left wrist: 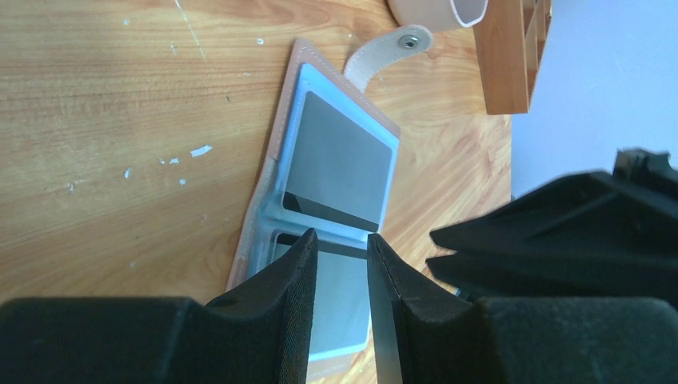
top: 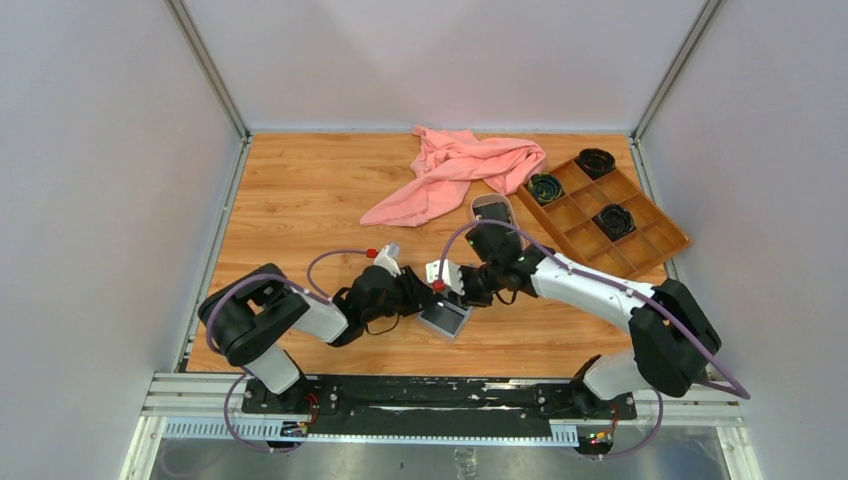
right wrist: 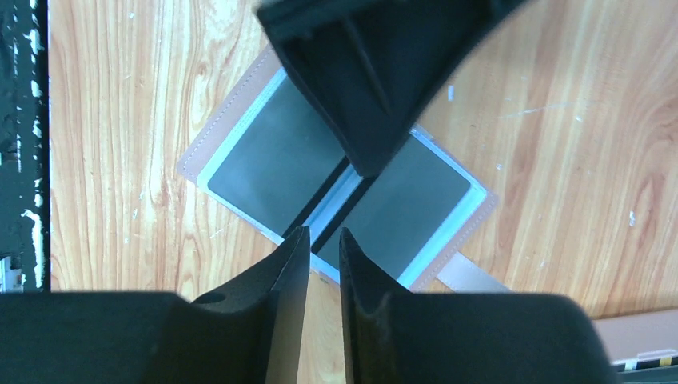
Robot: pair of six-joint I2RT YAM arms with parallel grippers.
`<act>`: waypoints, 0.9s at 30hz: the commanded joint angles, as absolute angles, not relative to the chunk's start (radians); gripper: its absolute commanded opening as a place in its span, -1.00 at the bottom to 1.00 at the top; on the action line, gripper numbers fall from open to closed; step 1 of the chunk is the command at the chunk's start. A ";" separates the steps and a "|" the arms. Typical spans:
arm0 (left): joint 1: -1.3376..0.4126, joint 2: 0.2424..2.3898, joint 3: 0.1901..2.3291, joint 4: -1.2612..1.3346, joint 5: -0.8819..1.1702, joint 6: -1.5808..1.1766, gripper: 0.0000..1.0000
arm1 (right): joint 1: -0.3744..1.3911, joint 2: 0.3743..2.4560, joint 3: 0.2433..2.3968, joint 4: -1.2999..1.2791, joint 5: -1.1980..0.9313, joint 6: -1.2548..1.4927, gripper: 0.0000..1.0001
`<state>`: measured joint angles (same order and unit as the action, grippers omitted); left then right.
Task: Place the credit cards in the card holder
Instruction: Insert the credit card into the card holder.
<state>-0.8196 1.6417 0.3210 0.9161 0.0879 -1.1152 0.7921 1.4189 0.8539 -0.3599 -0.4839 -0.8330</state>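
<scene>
The pinkish-tan card holder (top: 445, 320) lies open and flat on the table, snap tab out to one side. Its grey-blue sleeves (left wrist: 280, 140) hold two dark credit cards, one in each half (right wrist: 272, 164) (right wrist: 408, 200). My left gripper (left wrist: 340, 240) hovers over the fold between the halves, jaws a little apart with nothing between them. My right gripper (right wrist: 324, 234) stands at the holder's edge by the fold, jaws narrowly apart and empty. The two grippers face each other closely over the holder (top: 440, 295).
A pink cloth (top: 455, 170) lies at the back. An oval pink-rimmed tray (top: 492, 210) sits just behind the grippers. A brown compartment tray (top: 640, 240) with dark round items stands at the back right. The black mounting rail (right wrist: 20, 144) borders the near table edge.
</scene>
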 commanded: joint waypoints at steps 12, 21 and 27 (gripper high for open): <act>-0.815 1.179 0.225 0.611 -0.034 -0.831 -0.29 | 0.562 1.342 0.925 -0.526 -0.839 -0.808 -0.32; -0.809 0.803 0.121 0.535 -0.061 -0.652 -0.23 | 0.523 1.324 0.928 -0.541 -0.874 -0.811 -0.32; -0.799 0.631 0.039 0.516 -0.086 -0.663 0.15 | 0.495 1.320 0.931 -0.546 -0.890 -0.805 -0.32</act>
<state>-0.8101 0.7094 0.0875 0.5571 -0.0456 -0.6922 0.5224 1.3376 0.9081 -0.5083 -0.8486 -0.8112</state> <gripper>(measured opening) 0.497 0.339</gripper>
